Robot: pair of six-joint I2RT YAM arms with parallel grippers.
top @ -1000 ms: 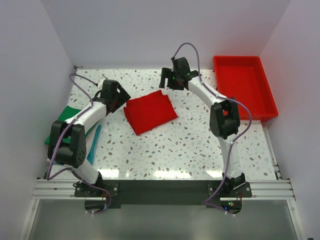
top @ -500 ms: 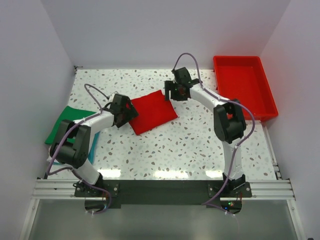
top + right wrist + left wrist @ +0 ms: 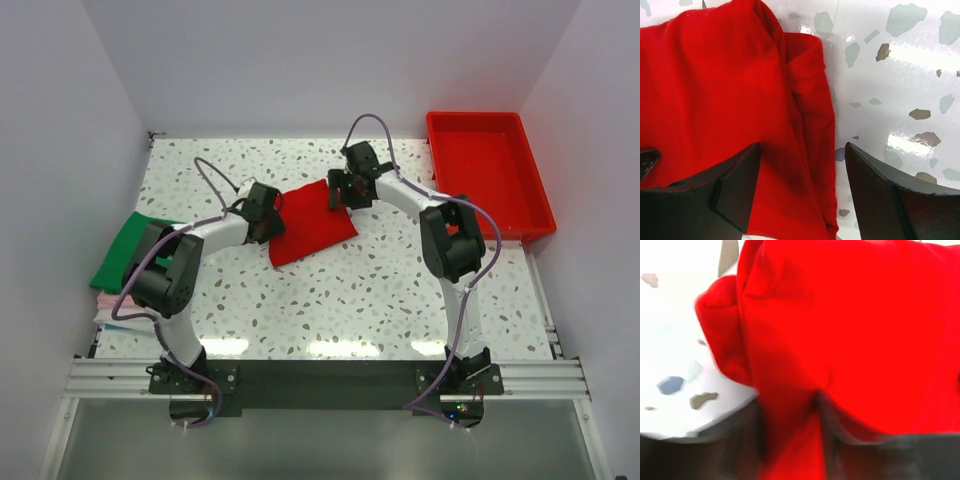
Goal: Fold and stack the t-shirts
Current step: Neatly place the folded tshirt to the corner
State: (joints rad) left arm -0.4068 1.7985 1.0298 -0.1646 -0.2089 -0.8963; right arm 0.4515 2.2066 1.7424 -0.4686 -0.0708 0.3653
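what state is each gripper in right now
left gripper: cannot tell, red t-shirt between its blurred fingers
right gripper: open, straddling the red t-shirt's edge

The red t-shirt (image 3: 850,330) fills the view from 12 round to 5 o'clock, creased, with a rounded fold bulging toward 9 o'clock. Past that fold lies the white bench (image 3: 670,305), flecked grey and blue. At 6 o'clock the left pincer (image 3: 790,445) shows as two dark, blurred fingers (image 3: 715,445) with a strip of red cloth running down between them; whether they pinch it cannot be told.
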